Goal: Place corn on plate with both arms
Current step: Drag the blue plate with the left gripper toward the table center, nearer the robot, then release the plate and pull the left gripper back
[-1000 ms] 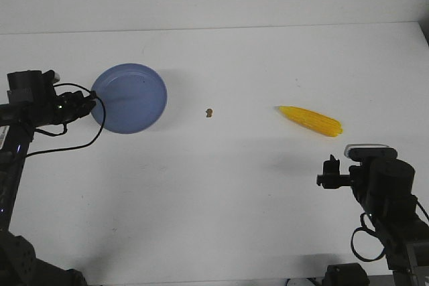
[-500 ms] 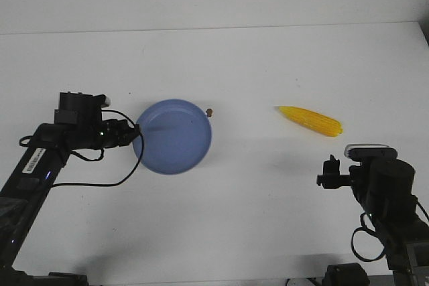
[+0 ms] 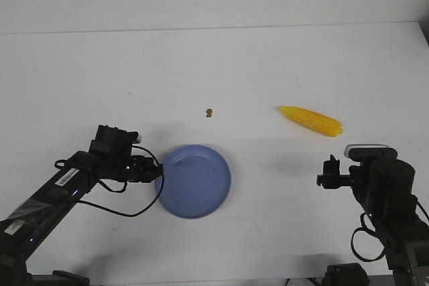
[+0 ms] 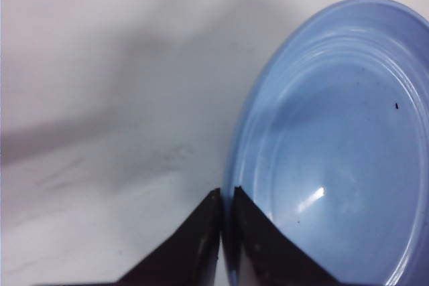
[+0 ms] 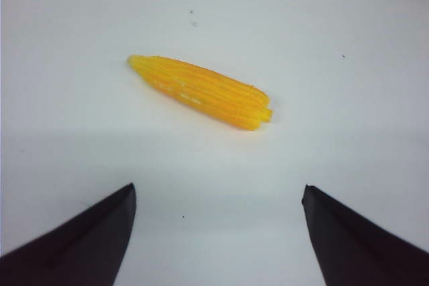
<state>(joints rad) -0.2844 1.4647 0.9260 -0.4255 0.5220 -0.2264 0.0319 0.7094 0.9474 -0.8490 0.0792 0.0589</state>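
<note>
The corn [image 3: 310,120] lies flat on the table [image 3: 268,65] at centre right of the front view, long axis running from upper left to lower right, pointed tip toward the left. It sits just above my right gripper [image 3: 328,173], which is clearly the nearer of the two. In the right wrist view the corn [image 5: 200,91] lies ahead between my widely spread jaws; nothing is held. The right arm rests low at lower right. The plate [image 3: 196,181] stands at lower centre, well apart from the corn. My left gripper [image 3: 153,174] is clamped on the plate's left rim [image 4: 236,165], fingers nearly together, arm stretched in from lower left.
</note>
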